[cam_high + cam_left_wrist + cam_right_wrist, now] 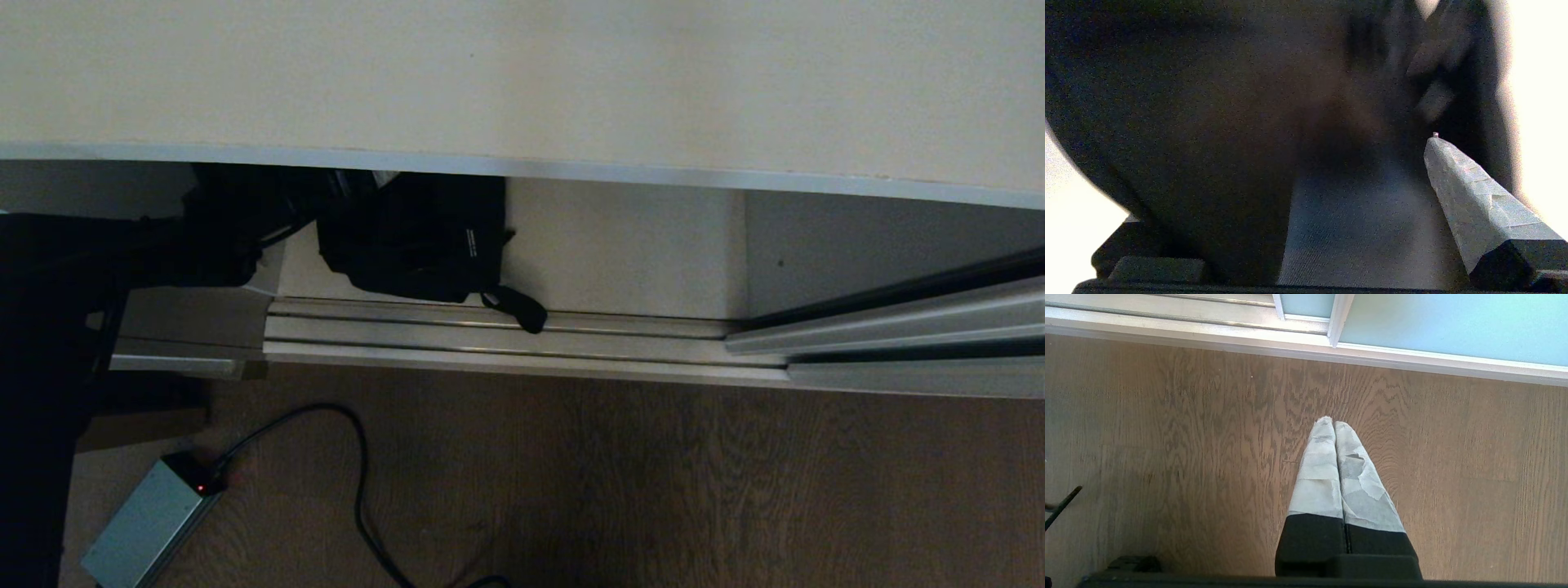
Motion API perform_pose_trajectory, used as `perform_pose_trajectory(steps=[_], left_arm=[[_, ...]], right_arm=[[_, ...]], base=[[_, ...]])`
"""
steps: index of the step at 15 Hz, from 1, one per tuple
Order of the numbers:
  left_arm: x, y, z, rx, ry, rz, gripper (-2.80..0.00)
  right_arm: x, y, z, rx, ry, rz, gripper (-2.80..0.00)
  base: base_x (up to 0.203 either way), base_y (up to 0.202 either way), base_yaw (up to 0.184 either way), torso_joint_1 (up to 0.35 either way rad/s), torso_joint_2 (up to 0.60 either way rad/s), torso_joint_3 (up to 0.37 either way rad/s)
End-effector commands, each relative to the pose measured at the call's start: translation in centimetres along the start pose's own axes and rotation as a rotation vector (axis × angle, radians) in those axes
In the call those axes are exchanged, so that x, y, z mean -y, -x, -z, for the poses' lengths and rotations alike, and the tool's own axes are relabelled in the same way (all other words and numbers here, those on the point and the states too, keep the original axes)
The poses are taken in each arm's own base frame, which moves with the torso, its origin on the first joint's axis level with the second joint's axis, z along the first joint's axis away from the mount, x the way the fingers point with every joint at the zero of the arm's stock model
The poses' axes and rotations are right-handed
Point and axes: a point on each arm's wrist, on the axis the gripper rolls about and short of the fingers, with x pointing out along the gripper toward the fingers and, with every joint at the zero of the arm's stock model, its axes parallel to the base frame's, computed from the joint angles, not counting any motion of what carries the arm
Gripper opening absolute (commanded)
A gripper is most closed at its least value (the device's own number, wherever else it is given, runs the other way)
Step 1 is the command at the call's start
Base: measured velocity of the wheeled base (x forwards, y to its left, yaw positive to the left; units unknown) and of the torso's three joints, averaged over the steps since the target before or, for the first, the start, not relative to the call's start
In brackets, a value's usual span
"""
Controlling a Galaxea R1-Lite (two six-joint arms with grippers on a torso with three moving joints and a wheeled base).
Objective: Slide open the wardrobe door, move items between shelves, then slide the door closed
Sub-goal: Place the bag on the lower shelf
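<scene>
Head view, bag: the black bag (408, 241) sits on the bottom shelf (620, 245), tucked under the upper shelf (522, 82), one strap (516, 309) trailing over the floor track (490, 335).
Head view, left arm: the left gripper (314, 208) is in under the upper shelf, right up against the bag's near side; its fingers are lost in the dark here.
Head view, door: the door (898, 322) is slid off to the far side, well apart from the fingers, so the opening stands clear.
Head view, around: a grey box (147, 518) with a red light and a black cable (359, 482) lie on the wood floor (694, 482), away from the work.
Left wrist view, fingers: one taped finger (1474, 196) shows at one side, the other out of frame, so they stand wide apart, with dark bag fabric (1208, 122) filling the gap and nothing clamped.
Right wrist view, fingers: the right gripper (1334, 428) hangs parked over the floor, fingers pressed together, empty, with the door's blue-green glass (1453, 322) ahead of the tips.
Progress: opening looks done; the bag is on the low shelf with the left fingers loose around it, either just set down or about to be taken. Closing is still to come.
In the way: that strap on the track could foul the door when it slides shut; the upper shelf leaves the left arm little headroom.
</scene>
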Motion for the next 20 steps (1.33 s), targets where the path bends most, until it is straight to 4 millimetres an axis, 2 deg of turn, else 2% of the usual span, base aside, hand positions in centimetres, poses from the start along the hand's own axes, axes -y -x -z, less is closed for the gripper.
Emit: perform_pose_trajectory(steps=[1,3,7,11,13,20], left_arm=[[-0.4,-0.1,2.1,-0.111,-0.037,-0.044,0.0],[-0.4,0.0,2.1,-0.133,-0.033,-0.069,0.0],[-0.4,0.3,0.5,-0.092,-0.067,-0.18,0.0],[-0.3,0.2,-1.3,0.079,-0.129,-0.23,0.0],[-0.1,0.1,-1.2,0.094,-0.126,-0.23,0.0],[0.4,0.2,-2.7,0.212,-0.171,-0.25,0.0]], right_arm=[[0.0,0.0,0.0,0.001,0.0,0.0,-2.8],[0.0,0.0,0.0,0.001,0.0,0.0,-2.8],[0.0,0.0,0.0,0.002,0.0,0.0,-2.8],[0.0,0.0,0.0,0.001,0.0,0.0,-2.8],[0.0,0.0,0.0,0.001,0.0,0.0,-2.8],[0.0,0.0,0.0,0.002,0.0,0.0,-2.8]], base=[[0.0,0.0,0.0,0.0,0.0,0.0],[0.0,0.0,0.0,0.0,0.0,0.0],[0.0,0.0,0.0,0.0,0.0,0.0],[0.0,0.0,0.0,0.0,0.0,0.0],[0.0,0.0,0.0,0.0,0.0,0.0],[0.0,0.0,0.0,0.0,0.0,0.0]])
